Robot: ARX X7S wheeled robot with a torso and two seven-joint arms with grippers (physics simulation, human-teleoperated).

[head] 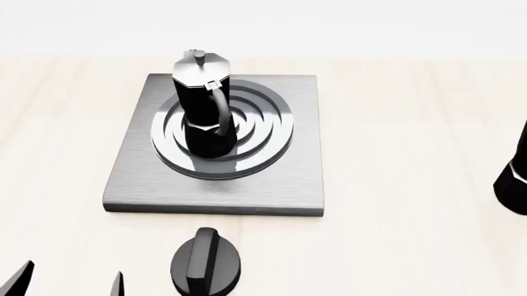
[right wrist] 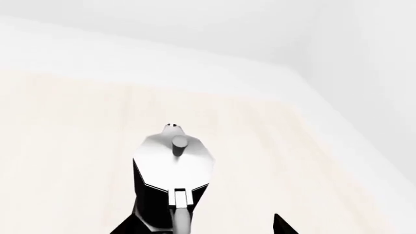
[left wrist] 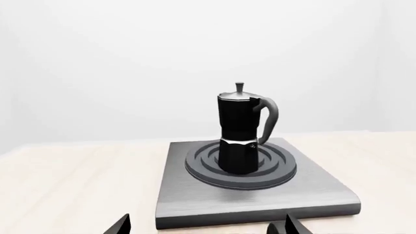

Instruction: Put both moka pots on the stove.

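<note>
Moka pots are split between two places: one on the stove, one out on the bare bench under the right arm.

Starting at the right tool: only dark tips show at the edge of the right wrist view, on either side of the second moka pot, which is seen from above, silvery lid and knob upward, handle toward the camera. Whether those tips press the pot or merely flank it I cannot tell. In the head view this pot is only a black sliver at the right edge, well apart from the stove, so it probably waits there for the second carry.

The left tool shows two dark tips spread wide with nothing between them: released, hanging just short of the stove's near edge. In the head view its tips sit at the lower left, beside the squat black knob.

Outward again, the stove lies flat on the pale wooden bench. The first moka pot stands upright on the ring burner, toward one side of the rings, which leaves room for its twin.

No brand, label or writing is legible anywhere.
</note>
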